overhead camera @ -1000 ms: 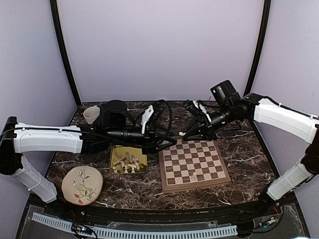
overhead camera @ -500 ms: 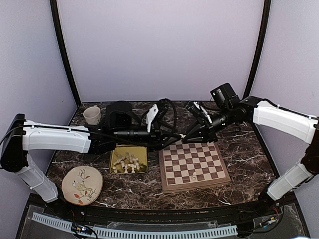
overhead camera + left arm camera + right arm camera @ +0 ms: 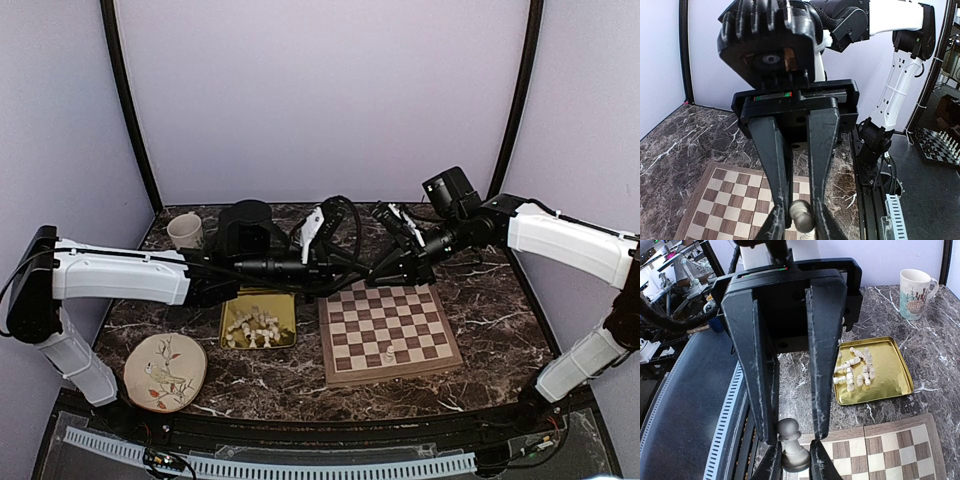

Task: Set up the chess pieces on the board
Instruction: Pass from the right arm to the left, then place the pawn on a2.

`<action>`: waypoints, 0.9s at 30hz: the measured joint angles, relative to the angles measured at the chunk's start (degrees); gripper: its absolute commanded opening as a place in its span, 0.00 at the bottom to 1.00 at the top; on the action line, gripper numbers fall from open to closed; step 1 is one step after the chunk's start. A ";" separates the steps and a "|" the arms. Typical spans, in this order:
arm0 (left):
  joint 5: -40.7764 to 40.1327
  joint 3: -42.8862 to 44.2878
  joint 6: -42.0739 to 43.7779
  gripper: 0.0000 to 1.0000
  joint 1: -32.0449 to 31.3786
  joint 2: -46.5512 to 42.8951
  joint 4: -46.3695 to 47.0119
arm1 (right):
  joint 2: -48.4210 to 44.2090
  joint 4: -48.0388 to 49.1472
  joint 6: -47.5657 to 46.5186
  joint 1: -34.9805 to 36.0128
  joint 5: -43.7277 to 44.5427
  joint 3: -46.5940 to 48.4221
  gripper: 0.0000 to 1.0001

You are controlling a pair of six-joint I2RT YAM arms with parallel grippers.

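The wooden board (image 3: 391, 331) lies right of centre and carries one cream chess piece (image 3: 389, 355) near its front edge. Several more pieces (image 3: 254, 325) lie in the gold tray (image 3: 283, 306). My left gripper (image 3: 350, 272) hovers by the board's far left corner. In the left wrist view the gripper (image 3: 799, 221) is closing on a cream piece (image 3: 801, 212) above the board (image 3: 730, 210). My right gripper (image 3: 374, 272) is just to its right. In the right wrist view the gripper (image 3: 792, 461) is shut on a pawn (image 3: 790, 432) above the board's corner (image 3: 890, 450).
A round bird plate (image 3: 165, 372) sits at the front left. A cream mug (image 3: 184, 231) stands at the back left and also shows in the right wrist view (image 3: 916, 287). The tray (image 3: 890, 390) with its loose pieces (image 3: 857, 371) lies left of the board.
My left arm has reached further right, with its gripper still by the board's far left corner. My right gripper has barely moved.
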 measured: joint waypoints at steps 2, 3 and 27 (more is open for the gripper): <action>0.28 0.13 -0.07 0.18 0.00 0.20 -0.13 | 0.00 0.20 0.26 0.00 0.00 0.00 0.17; 0.42 0.24 -0.11 0.17 0.00 0.31 -0.20 | 0.00 0.20 0.33 0.00 0.00 0.00 0.17; -6.91 12.39 11.15 0.10 -0.11 3.28 -29.99 | -9.66 -3.13 -5.75 -14.91 7.58 -19.26 0.61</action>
